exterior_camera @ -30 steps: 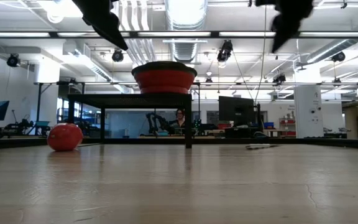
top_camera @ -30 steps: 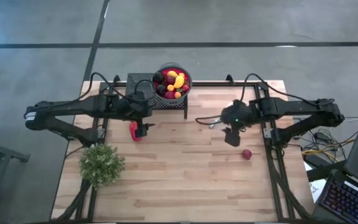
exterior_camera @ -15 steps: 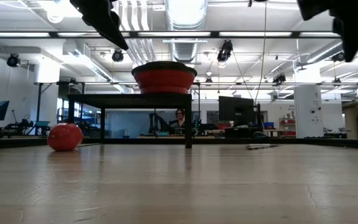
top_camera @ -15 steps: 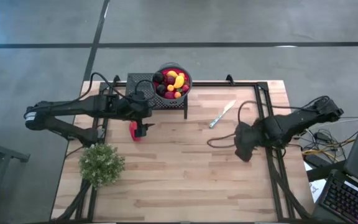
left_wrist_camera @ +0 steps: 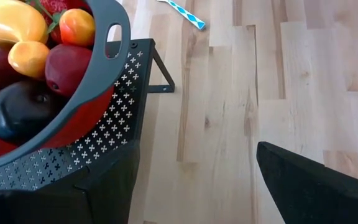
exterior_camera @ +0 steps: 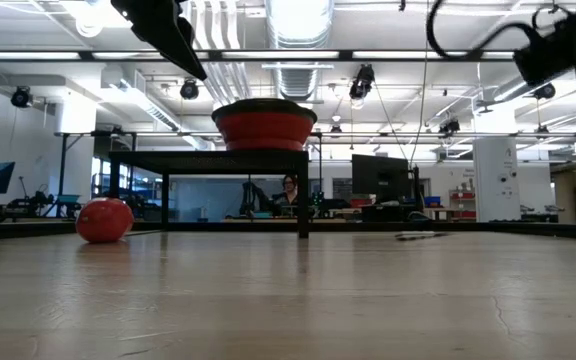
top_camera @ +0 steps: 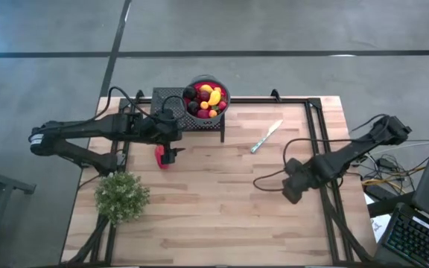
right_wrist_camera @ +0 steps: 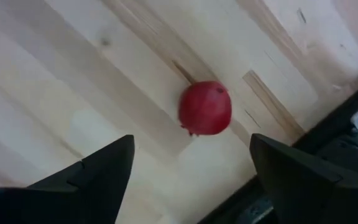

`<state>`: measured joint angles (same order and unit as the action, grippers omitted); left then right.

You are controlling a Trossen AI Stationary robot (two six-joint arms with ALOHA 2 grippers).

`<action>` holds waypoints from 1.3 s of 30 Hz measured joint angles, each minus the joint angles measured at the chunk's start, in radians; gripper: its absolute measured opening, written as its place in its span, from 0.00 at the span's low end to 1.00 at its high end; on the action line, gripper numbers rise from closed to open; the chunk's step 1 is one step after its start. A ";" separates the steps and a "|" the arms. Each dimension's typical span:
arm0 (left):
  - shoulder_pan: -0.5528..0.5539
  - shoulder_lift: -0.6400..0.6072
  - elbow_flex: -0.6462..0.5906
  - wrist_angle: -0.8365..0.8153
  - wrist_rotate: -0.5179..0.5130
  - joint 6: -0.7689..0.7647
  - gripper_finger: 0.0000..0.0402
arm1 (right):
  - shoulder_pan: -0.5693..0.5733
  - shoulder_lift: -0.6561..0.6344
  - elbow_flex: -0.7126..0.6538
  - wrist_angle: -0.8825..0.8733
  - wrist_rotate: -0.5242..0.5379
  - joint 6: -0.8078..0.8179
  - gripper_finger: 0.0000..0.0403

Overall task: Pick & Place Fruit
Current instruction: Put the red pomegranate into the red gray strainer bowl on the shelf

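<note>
The right gripper (right_wrist_camera: 188, 168) hangs over the right part of the wooden surface (top_camera: 214, 201), its fingers (right_wrist_camera: 92, 177) spread wide apart and holding nothing. In the right wrist view a small round red fruit (right_wrist_camera: 205, 107) lies on the bare boards straight ahead of that gap, roughly centred between the two tips and touching neither; being round, it offers no long axis to line up with. The right arm is plainly the nearer one. The left gripper (top_camera: 171, 155) waits across the surface beside the bowl of fruit (top_camera: 205, 97) on its perforated stand (top_camera: 171, 100), fingers apart, just by a larger red piece (top_camera: 159, 158).
</note>
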<state>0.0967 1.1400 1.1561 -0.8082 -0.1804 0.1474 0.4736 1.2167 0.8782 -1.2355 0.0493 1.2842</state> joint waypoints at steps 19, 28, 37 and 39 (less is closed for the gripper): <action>0.000 0.000 0.000 0.006 0.000 -0.001 0.82 | -0.012 -0.004 -0.331 0.364 -0.028 -0.010 0.79; 0.000 0.000 0.000 0.008 0.000 -0.013 0.82 | -0.039 -0.008 -0.422 0.497 -0.012 -0.011 0.75; 0.000 0.000 0.000 0.008 0.000 -0.027 0.82 | -0.040 -0.010 -0.404 0.477 -0.015 -0.043 0.63; 0.000 0.000 0.000 0.008 0.000 -0.027 0.82 | -0.040 -0.009 -0.403 0.472 -0.017 -0.046 0.60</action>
<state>0.0967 1.1397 1.1564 -0.8005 -0.1806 0.1204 0.4335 1.2073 0.4756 -0.7637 0.0322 1.2381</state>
